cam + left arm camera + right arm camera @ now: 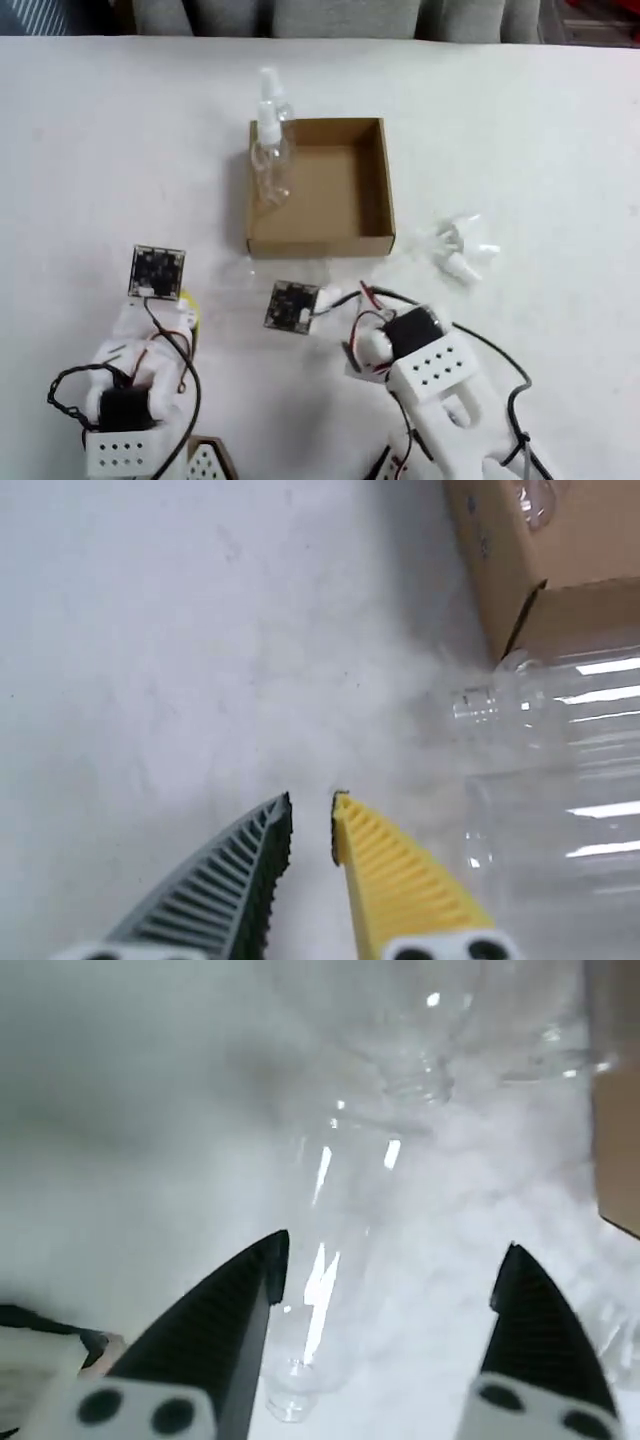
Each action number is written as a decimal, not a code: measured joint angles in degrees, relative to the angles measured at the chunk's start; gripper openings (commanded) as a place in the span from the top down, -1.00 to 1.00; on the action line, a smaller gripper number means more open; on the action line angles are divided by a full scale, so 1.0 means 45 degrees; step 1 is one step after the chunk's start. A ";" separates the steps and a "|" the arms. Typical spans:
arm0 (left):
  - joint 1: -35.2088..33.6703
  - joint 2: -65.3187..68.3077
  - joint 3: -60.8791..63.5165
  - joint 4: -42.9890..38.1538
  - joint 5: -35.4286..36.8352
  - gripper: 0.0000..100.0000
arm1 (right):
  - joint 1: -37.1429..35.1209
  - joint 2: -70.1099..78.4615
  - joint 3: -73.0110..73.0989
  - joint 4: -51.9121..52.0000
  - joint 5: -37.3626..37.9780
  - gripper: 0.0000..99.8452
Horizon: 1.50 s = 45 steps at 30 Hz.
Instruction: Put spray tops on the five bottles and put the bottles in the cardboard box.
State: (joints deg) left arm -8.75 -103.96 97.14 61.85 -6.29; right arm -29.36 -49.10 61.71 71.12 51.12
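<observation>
Right jaws stand wide apart and empty, just above a clear uncapped bottle (325, 1250) lying on the white table (120, 1110). A second bottle (418, 1082) lies beyond it, its open neck showing, near the box (620, 1110). Left jaws are almost together, with only a slit between the tips. They hold nothing and sit low over the table beside a third bottle (560, 780) lying at the box's front corner. From above, the left arm (125, 400) and right arm (430, 370) sit at the near edge. Two capped bottles (270, 150) stand at the box's left wall, and loose spray tops (462, 248) lie right of the box.
</observation>
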 measured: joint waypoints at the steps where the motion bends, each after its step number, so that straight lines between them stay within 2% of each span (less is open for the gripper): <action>1: 0.0000 0.0000 0.0000 0.0000 0.0000 0.83 | 0.0195 0.0000 -0.0176 0.0176 -0.0039 0.45; 4: 0.0000 0.0000 0.0000 0.0000 0.0000 0.83 | 0.1153 0.0000 -0.0801 0.0606 -0.0879 0.51; 7: 0.0000 0.0000 0.0000 0.0000 -0.0195 0.83 | 0.2422 0.0000 -0.1094 0.0821 -0.1895 0.67; 12: 0.0000 0.0000 0.0000 0.0000 -0.0957 0.83 | 0.4650 0.0000 -0.1114 0.1094 -0.2208 0.96; 17: -0.0059 0.0000 0.0000 0.0000 -0.1094 0.83 | 0.7971 0.0000 -0.1114 0.1133 -0.2403 0.97; 20: -0.0332 0.0000 0.0000 -0.0020 -0.1309 0.83 | 1.0471 0.0000 -0.1114 0.1094 -0.3321 0.97; 25: -0.0410 0.0000 0.0000 -0.0020 -0.3048 0.83 | 1.4418 0.0000 -0.0781 0.0039 -0.4357 0.96; 30: -0.0410 0.0000 0.0000 -0.0020 -0.4239 0.83 | 1.7270 0.0000 0.0645 -0.1621 -0.4474 0.96; 33: 0.0117 0.0000 0.0000 -0.0020 -0.5118 0.82 | 1.8755 0.0000 0.1895 -0.3067 -0.4552 0.96; 37: 0.0996 0.0000 0.0000 -0.0020 -0.6955 0.82 | 2.0044 -0.0020 0.2383 -0.4552 -0.5548 0.96; 40: 0.1621 0.0000 -0.0137 -0.0020 -0.8205 0.82 | 1.9966 0.0000 0.2422 -0.4650 -0.6193 0.96; 45: 0.3302 0.0000 -0.1836 0.0293 -0.9065 0.82 | 1.9790 0.0000 0.2422 -0.4747 -0.6349 0.96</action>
State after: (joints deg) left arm 6.11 -103.96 88.88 63.16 -47.08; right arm 59.69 -49.10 72.62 49.76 22.55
